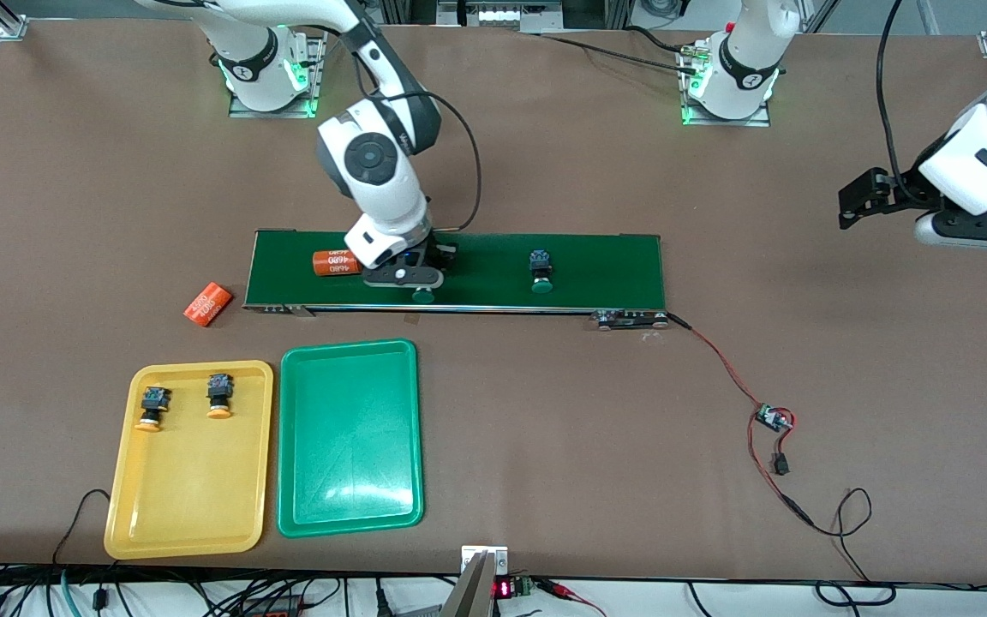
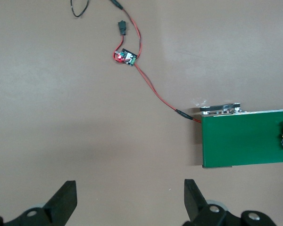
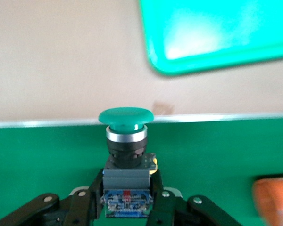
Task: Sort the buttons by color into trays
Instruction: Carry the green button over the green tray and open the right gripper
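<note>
My right gripper (image 1: 412,276) is down on the dark green conveyor belt (image 1: 596,266), shut on the black-and-blue body of a green-capped button (image 1: 423,296). In the right wrist view the fingers (image 3: 87,200) clasp that button (image 3: 126,118) on both sides. A second green-capped button (image 1: 541,272) lies on the belt toward the left arm's end. Two yellow-capped buttons (image 1: 152,408) (image 1: 219,396) lie in the yellow tray (image 1: 189,506). The green tray (image 1: 349,446) beside it holds nothing. My left gripper (image 1: 879,193) waits open and empty over bare table; it also shows in the left wrist view (image 2: 130,200).
One orange "4680" cylinder (image 1: 337,262) lies on the belt beside my right gripper, another (image 1: 207,304) on the table off the belt's end. A red-and-black wire with a small circuit board (image 1: 773,418) runs from the belt's other end.
</note>
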Controlling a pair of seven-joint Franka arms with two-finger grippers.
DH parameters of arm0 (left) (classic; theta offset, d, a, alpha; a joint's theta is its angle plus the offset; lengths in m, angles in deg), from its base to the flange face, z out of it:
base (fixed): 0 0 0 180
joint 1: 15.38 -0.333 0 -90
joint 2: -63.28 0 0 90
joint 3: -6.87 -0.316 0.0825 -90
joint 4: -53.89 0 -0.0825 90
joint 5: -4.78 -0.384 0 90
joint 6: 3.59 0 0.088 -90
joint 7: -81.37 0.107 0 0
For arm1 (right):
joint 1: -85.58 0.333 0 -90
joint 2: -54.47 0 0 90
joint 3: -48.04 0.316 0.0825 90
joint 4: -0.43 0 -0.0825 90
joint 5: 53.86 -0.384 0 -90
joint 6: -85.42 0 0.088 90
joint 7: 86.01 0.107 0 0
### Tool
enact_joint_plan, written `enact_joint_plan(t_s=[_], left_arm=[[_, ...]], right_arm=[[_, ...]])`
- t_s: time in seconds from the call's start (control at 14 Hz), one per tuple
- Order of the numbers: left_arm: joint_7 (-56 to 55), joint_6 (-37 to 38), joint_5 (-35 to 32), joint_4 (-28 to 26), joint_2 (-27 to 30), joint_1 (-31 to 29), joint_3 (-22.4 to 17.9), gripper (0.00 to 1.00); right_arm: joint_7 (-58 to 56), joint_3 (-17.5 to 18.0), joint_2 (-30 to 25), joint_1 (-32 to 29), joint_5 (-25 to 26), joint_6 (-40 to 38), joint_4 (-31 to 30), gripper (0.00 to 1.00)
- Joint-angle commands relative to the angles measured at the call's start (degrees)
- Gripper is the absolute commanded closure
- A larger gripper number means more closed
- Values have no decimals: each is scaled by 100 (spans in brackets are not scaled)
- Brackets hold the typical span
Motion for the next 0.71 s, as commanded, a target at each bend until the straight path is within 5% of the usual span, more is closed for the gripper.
enact_joint_plan(t_s=[0.0, 0.64], left_arm=[[-41, -48, -52, -164, 194, -97, -3, 0], [-41, -180, -52, -217, 308, 53, -65, 0]], right_arm=[[-502, -222, -287, -281, 65, -872, 529, 86], [-2058, -337, 828, -1397, 513, -419, 1429, 85]])
